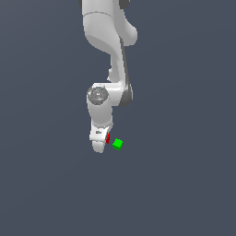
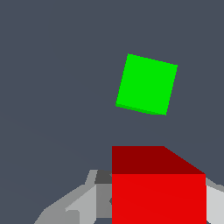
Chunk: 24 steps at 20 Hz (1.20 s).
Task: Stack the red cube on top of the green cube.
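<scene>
Red shows as a thin sliver at the tip of the white arm in the exterior view: that is the red cube, tucked against the gripper, which hides most of it. In the wrist view the red cube looks big and close, sitting between the grey fingers with one on each side, so the jaws are closed on it. The green cube sits on the dark grey floor, just beside the gripper on the exterior view's right. The two cubes are apart, not touching. In the wrist view the green cube is turned a little.
</scene>
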Each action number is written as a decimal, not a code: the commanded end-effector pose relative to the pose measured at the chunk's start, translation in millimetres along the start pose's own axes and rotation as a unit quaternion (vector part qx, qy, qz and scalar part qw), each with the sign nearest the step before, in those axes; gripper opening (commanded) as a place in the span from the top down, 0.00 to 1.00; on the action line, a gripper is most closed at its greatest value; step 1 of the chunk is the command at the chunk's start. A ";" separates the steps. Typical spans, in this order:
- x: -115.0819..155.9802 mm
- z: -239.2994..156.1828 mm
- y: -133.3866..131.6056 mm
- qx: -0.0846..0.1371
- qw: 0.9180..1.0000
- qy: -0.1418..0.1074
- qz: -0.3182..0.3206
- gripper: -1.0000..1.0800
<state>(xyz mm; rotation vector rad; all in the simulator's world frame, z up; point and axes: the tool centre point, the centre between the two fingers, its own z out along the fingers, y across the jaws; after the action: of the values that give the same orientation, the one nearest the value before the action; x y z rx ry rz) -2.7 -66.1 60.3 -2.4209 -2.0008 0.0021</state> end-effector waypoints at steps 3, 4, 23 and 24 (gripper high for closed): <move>0.0 -31.9 0.0 -0.001 1.000 0.000 0.000 1.00; 0.1 -37.6 0.0 -0.001 1.000 0.000 0.000 1.00; 33.4 -30.7 3.1 -0.001 1.000 0.000 0.000 1.00; 39.8 -25.5 3.7 -0.001 1.000 0.000 0.000 1.00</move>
<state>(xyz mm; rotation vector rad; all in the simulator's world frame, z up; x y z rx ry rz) 6.2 -37.1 93.1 -2.4233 -2.0006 -0.0006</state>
